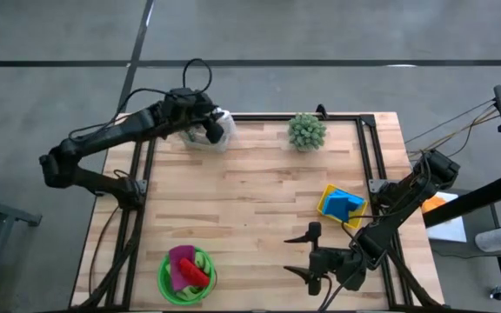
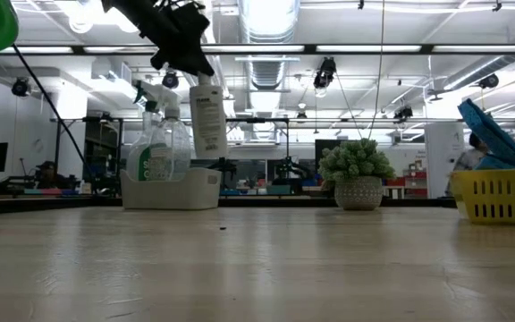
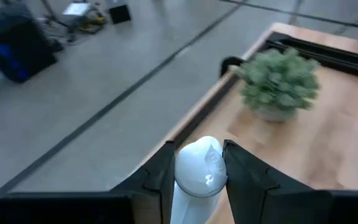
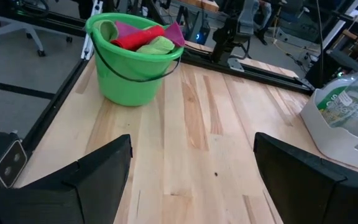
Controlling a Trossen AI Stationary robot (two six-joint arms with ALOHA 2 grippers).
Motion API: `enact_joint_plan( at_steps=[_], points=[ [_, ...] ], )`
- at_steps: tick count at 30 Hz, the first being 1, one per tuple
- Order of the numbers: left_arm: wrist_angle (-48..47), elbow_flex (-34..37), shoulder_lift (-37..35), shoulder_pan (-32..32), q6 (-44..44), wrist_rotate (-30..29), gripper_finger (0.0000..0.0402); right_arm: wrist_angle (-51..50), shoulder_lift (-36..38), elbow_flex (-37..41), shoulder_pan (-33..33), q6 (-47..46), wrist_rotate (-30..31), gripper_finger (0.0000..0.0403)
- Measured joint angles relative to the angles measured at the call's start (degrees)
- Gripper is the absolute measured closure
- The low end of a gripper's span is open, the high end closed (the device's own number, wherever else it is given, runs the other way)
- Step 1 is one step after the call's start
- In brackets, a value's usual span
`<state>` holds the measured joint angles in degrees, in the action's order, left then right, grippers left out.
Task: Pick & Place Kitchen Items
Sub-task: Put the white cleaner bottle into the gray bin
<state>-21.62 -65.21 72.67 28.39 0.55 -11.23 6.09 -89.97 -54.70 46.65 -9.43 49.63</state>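
Note:
My left gripper (image 1: 214,126) is at the table's far left, shut on a small white bottle (image 2: 208,121) over a white tub (image 2: 170,190). A clear spray bottle (image 2: 157,143) stands in the tub. My right gripper (image 1: 313,250) is open and empty near the table's front edge, right of a green bucket (image 1: 187,275). The bucket holds pink, red and green cloths (image 4: 143,36). Blue sponges (image 1: 344,202) lie in a yellow basket (image 2: 499,195) at the right. My left gripper pinches the white bottle's top end (image 3: 199,171) between its two fingers (image 3: 244,171), one on each side. The fingers come at a slant from the side and above. The bottle hangs upright below them, lifted clear, its lower end (image 2: 210,152) just above the tub's rim.
A spiky green potted plant (image 1: 306,130) stands at the far edge, right of the tub; it also shows in the left wrist view (image 3: 281,84). A black frame rail (image 1: 368,148) runs along the table's sides. Bare wood lies in the table's middle (image 1: 250,200).

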Motion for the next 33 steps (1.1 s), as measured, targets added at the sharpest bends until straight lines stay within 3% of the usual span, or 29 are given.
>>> enact_joint_plan(
  at_steps=[8,23,33],
  points=[
    [1.5,0.0,4.3,3.9,-0.5,-5.8,0.0297,-0.1,0.0,0.0,0.0,0.0,0.0,0.0069],
    [1.4,-0.5,10.8,5.0,-2.5,-5.8,0.0297,-0.1,0.0,0.1,0.0,0.0,0.0,0.0069],
    [0.8,-0.5,11.4,5.0,-3.0,-5.3,0.0297,-0.1,0.0,0.3,0.0,0.0,0.0,0.0069]
  ],
)
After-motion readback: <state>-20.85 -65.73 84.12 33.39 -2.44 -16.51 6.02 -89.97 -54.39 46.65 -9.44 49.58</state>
